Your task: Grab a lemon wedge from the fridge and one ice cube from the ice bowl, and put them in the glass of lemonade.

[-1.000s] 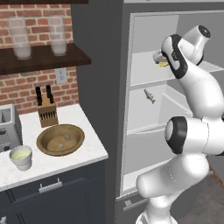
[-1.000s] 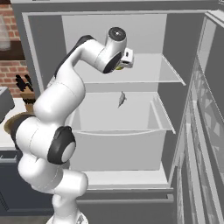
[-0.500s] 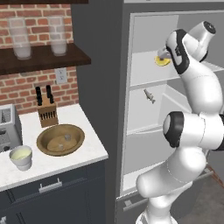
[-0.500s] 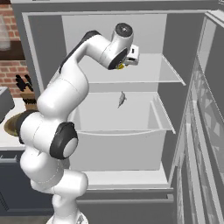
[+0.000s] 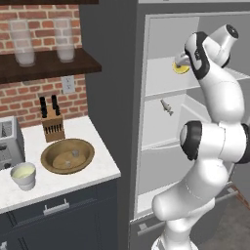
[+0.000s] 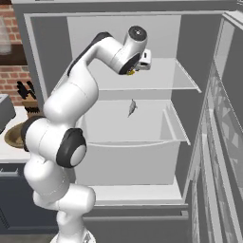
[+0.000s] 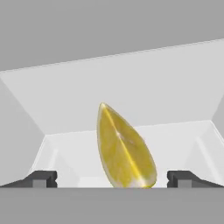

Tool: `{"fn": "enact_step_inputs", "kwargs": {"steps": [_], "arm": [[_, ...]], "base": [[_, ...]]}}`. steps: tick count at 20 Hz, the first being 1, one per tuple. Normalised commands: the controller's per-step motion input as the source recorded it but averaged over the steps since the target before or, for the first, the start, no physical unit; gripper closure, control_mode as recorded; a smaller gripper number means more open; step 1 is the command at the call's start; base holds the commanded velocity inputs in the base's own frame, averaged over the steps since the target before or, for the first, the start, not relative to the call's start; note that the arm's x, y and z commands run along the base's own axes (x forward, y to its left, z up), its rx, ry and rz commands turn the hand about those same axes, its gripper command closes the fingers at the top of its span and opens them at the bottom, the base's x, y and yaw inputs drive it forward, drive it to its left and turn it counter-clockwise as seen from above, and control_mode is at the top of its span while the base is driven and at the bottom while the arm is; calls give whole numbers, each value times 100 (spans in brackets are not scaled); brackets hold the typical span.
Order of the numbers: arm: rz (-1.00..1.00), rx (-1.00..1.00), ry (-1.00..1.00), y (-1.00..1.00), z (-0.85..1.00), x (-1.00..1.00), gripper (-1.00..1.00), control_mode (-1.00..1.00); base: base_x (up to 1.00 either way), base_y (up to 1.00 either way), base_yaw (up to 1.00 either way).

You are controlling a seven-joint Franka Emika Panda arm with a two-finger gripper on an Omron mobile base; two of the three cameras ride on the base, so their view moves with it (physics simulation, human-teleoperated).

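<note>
Lemon wedge (image 7: 124, 148) lies on the upper fridge shelf, right between the two spread finger tips of the gripper (image 7: 113, 177), whose jaws stand wide apart with nothing clasped (no pad touches the fruit as far as the hand view shows). From the left base view the wedge (image 5: 181, 68) shows as a yellow spot just beside the wrist, inside the fridge (image 5: 166, 127), whose door stands open. One shelf lower lies a small grey object (image 5: 166, 106). Well apart, on the white counter (image 5: 97, 168), the ice bowl (image 5: 67, 156) sits with two cubes in it, and the glass of lemonade (image 5: 23, 175) stands near its left, in front of the toaster (image 5: 9, 141).
</note>
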Motion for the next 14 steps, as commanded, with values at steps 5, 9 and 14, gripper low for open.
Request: {"fn": "enact_step_inputs", "kwargs": {"steps": [5, 9, 14], "arm": [[16, 0, 0, 0, 0, 8, -100, -100], [15, 0, 0, 0, 2, 0, -100, -100], [11, 0, 0, 0, 0, 0, -100, -100]], "base": [[0, 0, 0], [0, 0, 0], [0, 0, 0]]}}
